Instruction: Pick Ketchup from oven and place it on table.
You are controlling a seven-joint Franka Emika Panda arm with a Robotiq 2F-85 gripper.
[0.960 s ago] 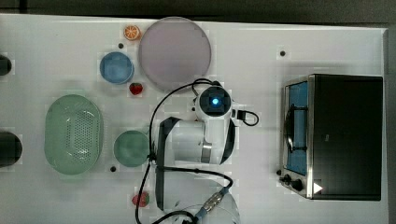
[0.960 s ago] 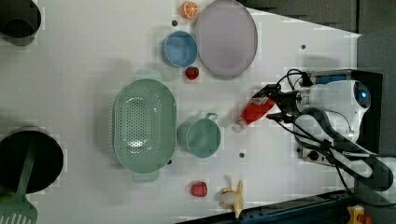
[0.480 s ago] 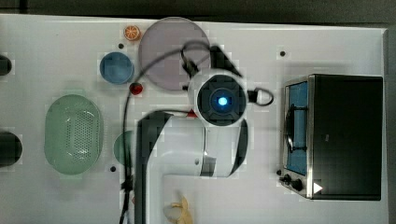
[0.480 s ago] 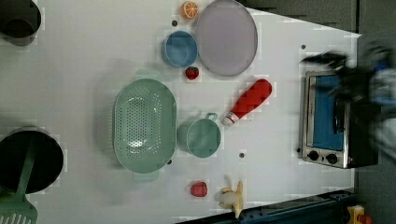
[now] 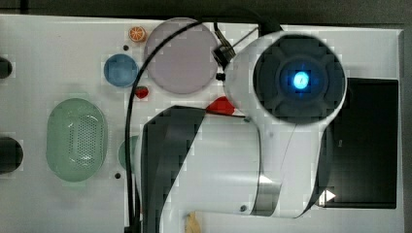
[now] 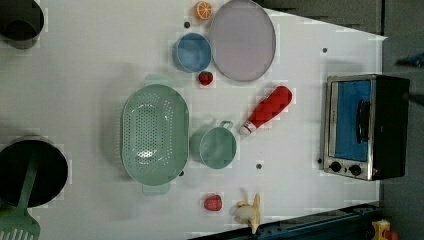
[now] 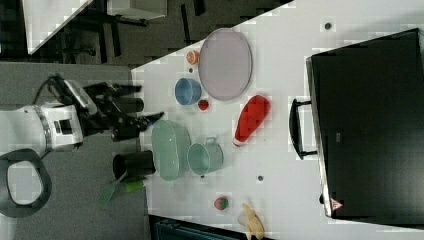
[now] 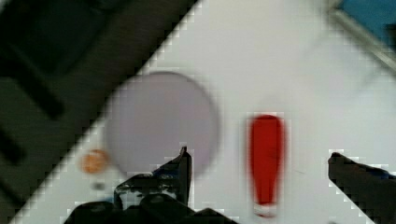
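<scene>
The gripper (image 8: 257, 163) is standing with its two fingers (image 8: 180, 170) spread wide and nothing between them; in the wrist view the Ketchup (image 8: 265, 161) is showing through the gap, lying far below on the table (image 8: 289, 70). In the right view the gripper (image 7: 147, 117) is hanging off the table's edge, at the right view's left, well apart from the bottle. In the top view the white arm (image 5: 218, 165) is covering most of the table's middle, its round blue-lit joint sitting over the edge of the oven (image 5: 369, 145).

The Ketchup (image 6: 265, 110) is lying flat on the table (image 6: 90, 75), tilted, white cap toward the green cup (image 6: 216, 147) and base toward the lilac plate (image 6: 242, 40). It is lying between the plate and the cup, apart from the oven (image 6: 365, 125), whose bluish glass door is facing it and appears closed.

Farther out in the left view, a blue bowl (image 6: 192, 52) is sitting just beside the plate, with a strawberry (image 6: 205, 78) beneath it and an orange slice (image 6: 203, 10) above. A green colander (image 6: 155, 135) is lying beside the cup. A second strawberry (image 6: 212, 202) and a banana (image 6: 248, 212) are resting near the table's lower edge. A black pot (image 6: 30, 170) holding a green spatula (image 6: 20, 225) is standing at the left view's left.
</scene>
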